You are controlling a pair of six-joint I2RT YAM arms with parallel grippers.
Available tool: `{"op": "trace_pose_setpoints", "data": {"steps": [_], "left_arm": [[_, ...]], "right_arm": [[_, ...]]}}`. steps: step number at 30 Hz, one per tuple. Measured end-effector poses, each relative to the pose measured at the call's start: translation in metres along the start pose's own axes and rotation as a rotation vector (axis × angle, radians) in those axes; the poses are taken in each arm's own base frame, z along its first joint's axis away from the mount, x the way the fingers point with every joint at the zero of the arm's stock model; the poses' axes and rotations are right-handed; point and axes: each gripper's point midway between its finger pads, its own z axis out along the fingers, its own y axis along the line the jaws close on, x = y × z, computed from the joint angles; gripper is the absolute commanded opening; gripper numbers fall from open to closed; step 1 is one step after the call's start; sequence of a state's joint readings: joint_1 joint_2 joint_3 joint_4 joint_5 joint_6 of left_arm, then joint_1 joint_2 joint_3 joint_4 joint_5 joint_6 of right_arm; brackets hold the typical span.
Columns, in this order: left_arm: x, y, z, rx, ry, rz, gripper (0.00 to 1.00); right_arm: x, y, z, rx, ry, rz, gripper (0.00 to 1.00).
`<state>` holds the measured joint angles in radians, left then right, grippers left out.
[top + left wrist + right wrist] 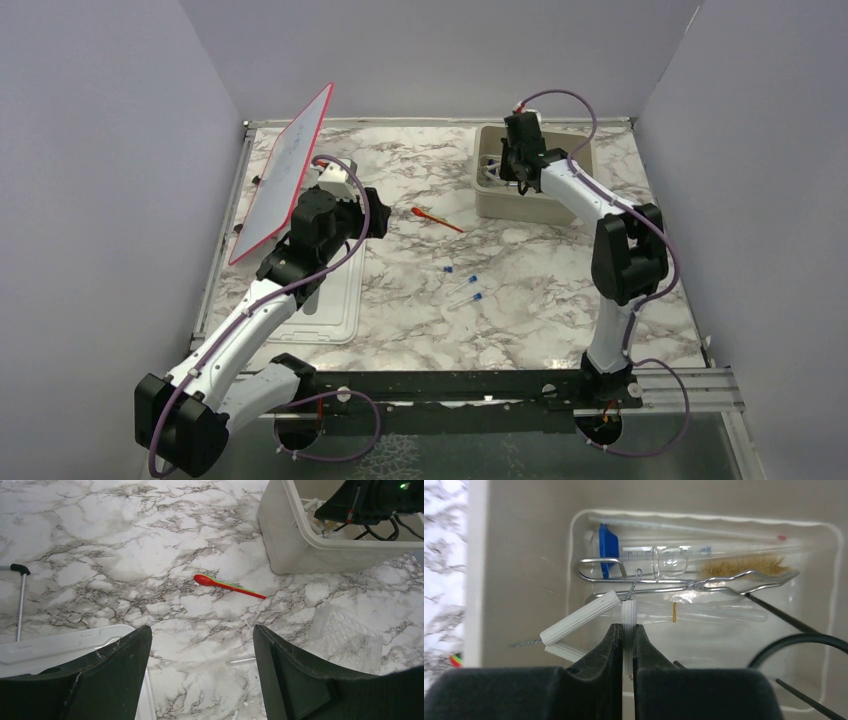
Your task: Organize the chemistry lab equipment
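- two arms work over a marbled surface (400,170); beige tub (530,212) stands at the far right, and a red-framed white board (285,175) stands tilted at the far left.
- left tool (200,630): fingers well apart, nothing between them; it hangs above bare surface, just right of the flat pale lid (60,645).
- orange-red stick (227,585) lies flat on the surface beyond the left tool, between it and the tub, touching neither.
- clear well tray (350,637) sits on the surface to the right of the left tool.
- a few thin clear blue-capped tubes (466,299) lie loose mid-surface, near and right of the stick.
- right tool (628,630) is down inside the tub, fingers pressed together on one leg of a white ribbed wire triangle (584,617).
- the triangle is lifted off the pile.
- in the tub beyond the triangle: silvery wire tongs (674,582) lengthwise, a blue piece (608,542) at the left end, a tan-bristled brush (739,566) at the right.
- black wire ring (799,642) lies at the tub's right side, partly cut off by the frame.
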<state>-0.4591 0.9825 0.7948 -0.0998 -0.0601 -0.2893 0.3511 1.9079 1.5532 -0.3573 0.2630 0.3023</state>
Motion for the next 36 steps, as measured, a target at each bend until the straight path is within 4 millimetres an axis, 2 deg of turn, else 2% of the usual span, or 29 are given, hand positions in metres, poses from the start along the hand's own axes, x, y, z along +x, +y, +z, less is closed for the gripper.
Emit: {"op": "trace_pose_setpoints", "data": {"steps": [4,8,11,16,23,26,30,32,36], "left_arm": [[0.000,0.000,0.000,0.000,0.001,0.000,0.77],[0.000,0.000,0.000,0.000,0.001,0.001,0.77],[0.000,0.000,0.000,0.000,0.001,0.001,0.77],[0.001,0.000,0.001,-0.001,0.004,0.002,0.77],[0.002,0.001,0.002,-0.002,0.008,0.002,0.77],[0.003,0.001,0.002,-0.003,0.009,0.002,0.77],[0.003,0.001,0.002,-0.003,0.009,0.002,0.77],[0.003,0.001,0.002,-0.003,0.009,0.002,0.77],[0.002,0.001,0.002,-0.005,0.008,0.002,0.77]], "right_arm": [[0.029,0.000,0.021,0.009,0.077,-0.021,0.01],[0.047,-0.002,0.032,0.019,0.123,-0.032,0.02],[0.050,-0.003,0.032,0.023,0.134,-0.033,0.07],[0.052,-0.003,0.032,0.027,0.142,-0.031,0.25],[0.054,-0.004,0.027,0.029,0.156,-0.028,0.38],[0.044,-0.001,0.016,0.010,0.138,-0.025,0.42],[0.013,0.009,-0.015,-0.064,0.075,-0.019,0.45],[-0.011,0.020,-0.036,-0.133,0.019,-0.025,0.47],[-0.038,0.050,-0.070,-0.274,-0.063,-0.068,0.53]]}}
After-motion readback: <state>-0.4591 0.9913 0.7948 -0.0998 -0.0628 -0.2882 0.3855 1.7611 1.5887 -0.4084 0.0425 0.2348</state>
